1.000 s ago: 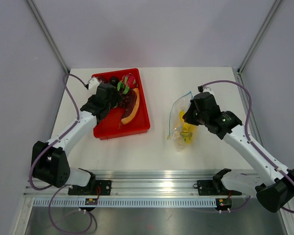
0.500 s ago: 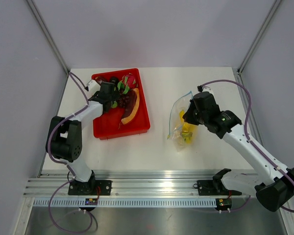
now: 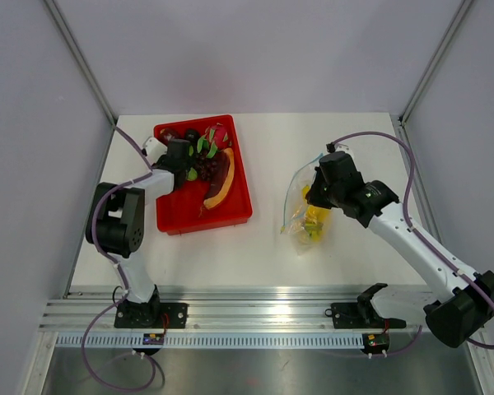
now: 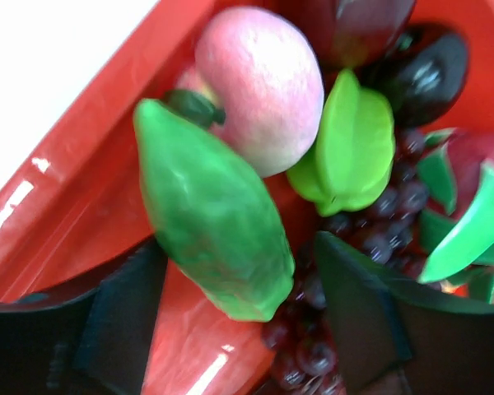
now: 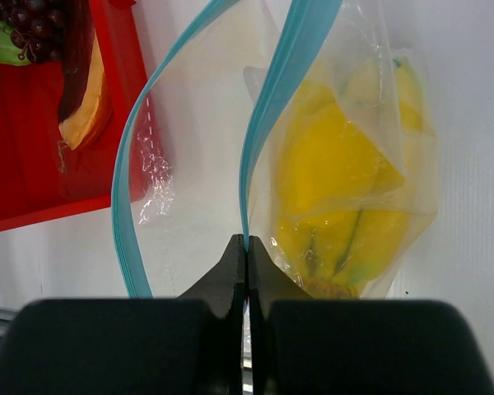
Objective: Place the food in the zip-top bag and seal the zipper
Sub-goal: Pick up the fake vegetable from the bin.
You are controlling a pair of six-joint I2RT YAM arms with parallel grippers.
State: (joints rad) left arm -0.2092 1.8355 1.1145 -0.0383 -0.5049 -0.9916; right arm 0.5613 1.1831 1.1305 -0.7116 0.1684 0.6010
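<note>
Task partly done. The right gripper [image 5: 245, 247] was clamped on the zipper [image 5: 267, 107], with the zip-top bag [image 5: 379, 99] gaping just ahead of it and yellow food [image 5: 321, 173] inside. The left gripper [image 4: 239, 257] stood open astride a green fruit [image 4: 206, 222] in the red tray [image 4: 74, 173], apparently not gripping it. Loading and sealing were outstanding.

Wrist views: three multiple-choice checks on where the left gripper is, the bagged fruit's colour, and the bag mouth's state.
1. The left gripper is: A) over the red rectangular plastic tray, open around a long green toy fruit; B) inside the bag; C) on bare table.
2. The toy fruit inside the clear plastic zip-top bag is: A) purple; B) yellow; C) red.
3. The bag's mouth is: A) sealed; B) open; C) knotted.
1A: red tray floor and the green fruit lie between its fingers.
2B: yellow shows through the plastic.
3B: the light blue zipper strips bow apart, the shut right gripper pinching one.
</note>
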